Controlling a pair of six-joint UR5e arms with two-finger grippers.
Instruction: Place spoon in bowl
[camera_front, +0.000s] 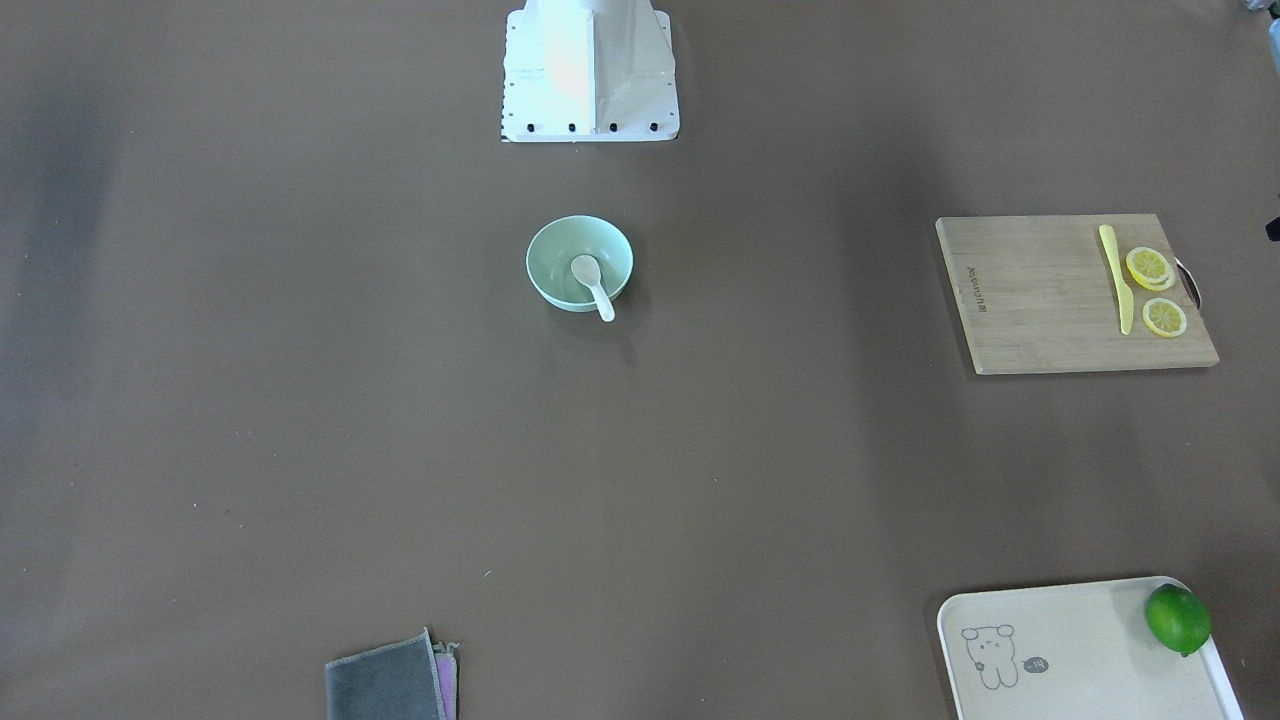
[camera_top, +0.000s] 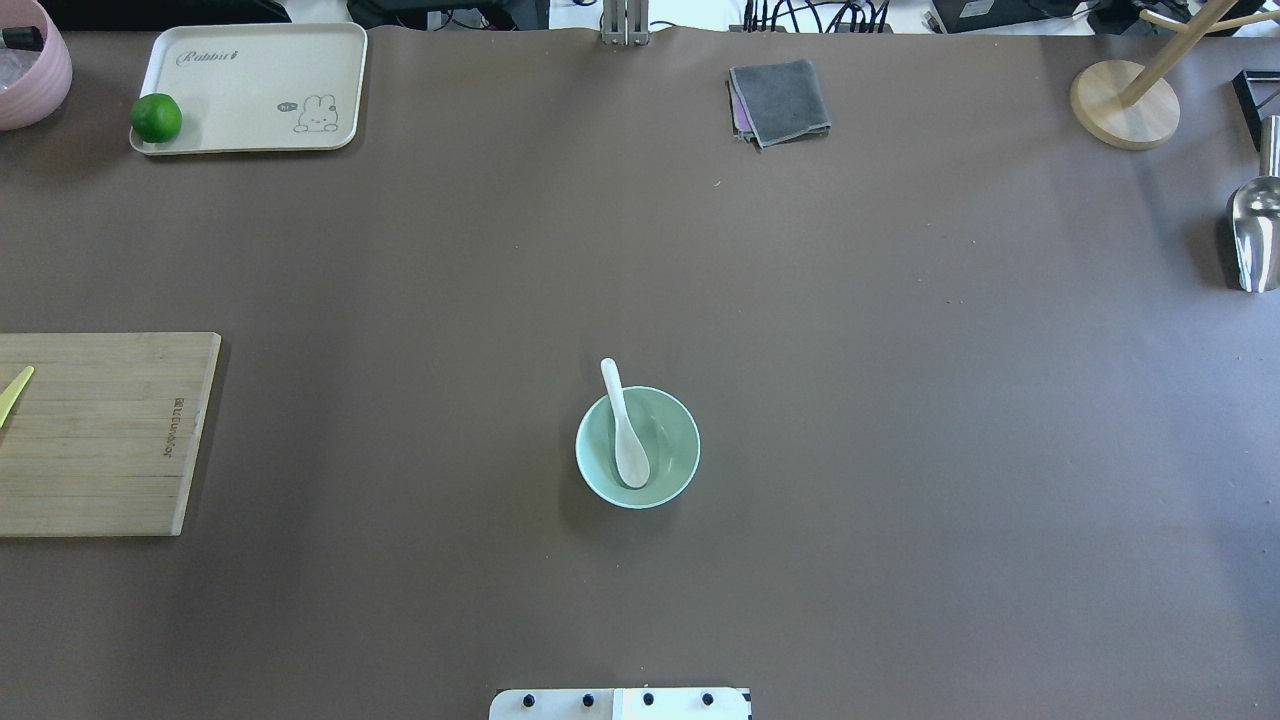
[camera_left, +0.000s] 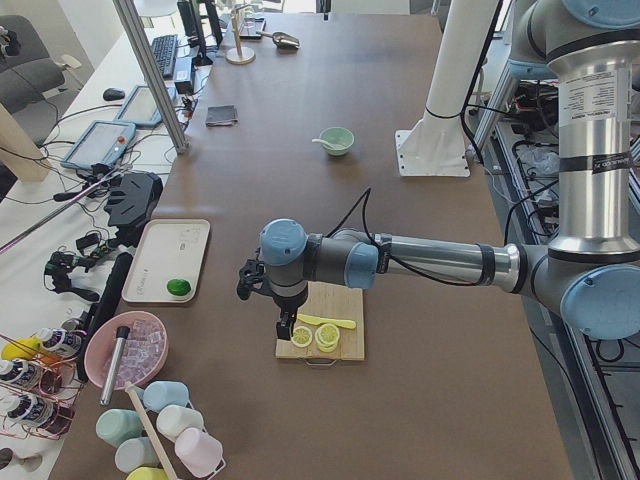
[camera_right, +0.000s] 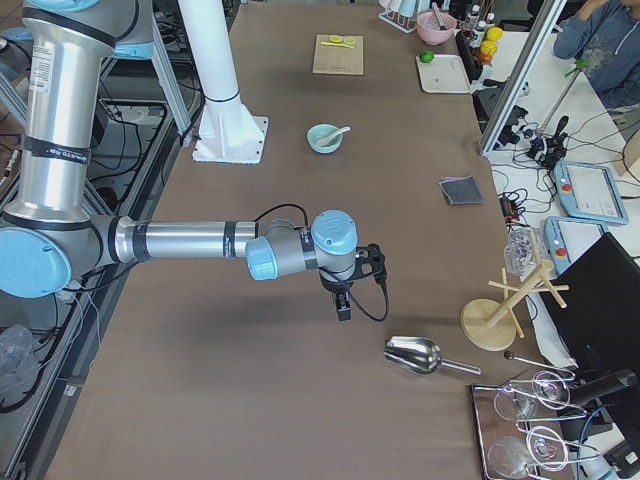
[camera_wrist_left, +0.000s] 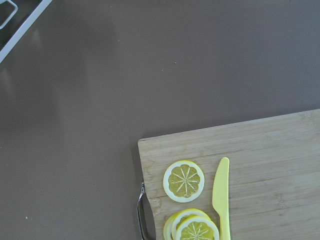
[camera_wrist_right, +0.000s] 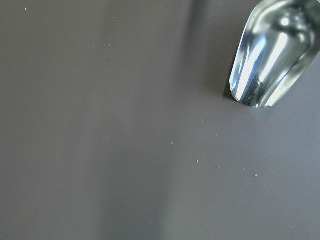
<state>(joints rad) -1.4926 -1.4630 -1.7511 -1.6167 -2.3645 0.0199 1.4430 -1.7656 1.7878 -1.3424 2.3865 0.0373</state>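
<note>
The white spoon (camera_top: 628, 440) lies in the mint-green bowl (camera_top: 672, 442) at the table's middle, scoop down inside, handle resting on the rim and sticking out. Both also show in the front view: spoon (camera_front: 592, 283), bowl (camera_front: 556, 283). My left gripper (camera_left: 285, 325) hangs over the cutting board at the table's left end, far from the bowl. My right gripper (camera_right: 343, 308) hangs over bare table near the metal scoop, also far from the bowl. Both show only in the side views, so I cannot tell whether they are open or shut.
A wooden cutting board (camera_front: 1050, 300) carries lemon slices (camera_front: 1150, 268) and a yellow knife (camera_front: 1118, 280). A cream tray (camera_top: 260, 90) holds a lime (camera_top: 156, 117). A grey cloth (camera_top: 780, 100), a metal scoop (camera_top: 1255, 235) and a wooden stand (camera_top: 1125, 105) stand at the far and right edges.
</note>
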